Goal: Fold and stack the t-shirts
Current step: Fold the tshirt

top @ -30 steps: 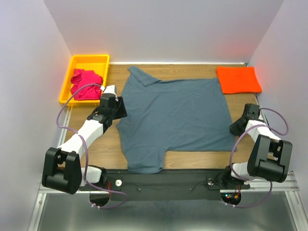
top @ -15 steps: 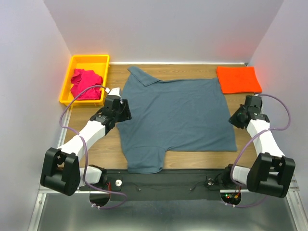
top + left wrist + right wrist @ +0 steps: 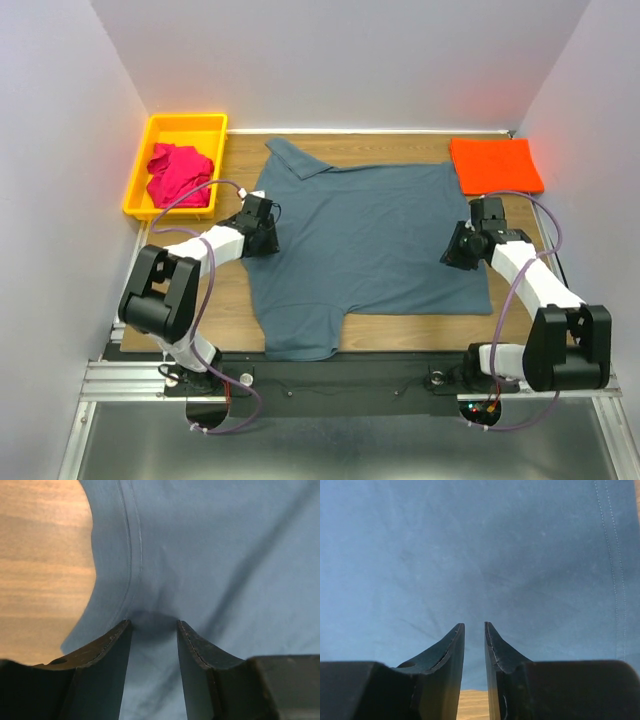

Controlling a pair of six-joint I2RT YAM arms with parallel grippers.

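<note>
Grey-blue t-shirt [image 3: 370, 235] spread, orange t-shirt [image 3: 495, 165] folded, pink t-shirt [image 3: 178, 172] apparently crumpled, three shirts

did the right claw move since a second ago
Yes. In the top view the right claw has swung leftward, from beside the grey shirt at its right edge to over the cloth, now in line with the orange shirt at its left edge.

The large slate grey-blue cloth t-shirt [image 3: 365, 235] lies spread flat across my wooden desk [image 3: 420, 335], collar to my left, hem to my right, one sleeve reaching the near edge. The bright orange t-shirt [image 3: 496, 165] sits folded square, far right. The magenta-pink t-shirt [image 3: 178, 172] lies crumpled in the yellow plastic bin [image 3: 186, 120], far left.
</note>
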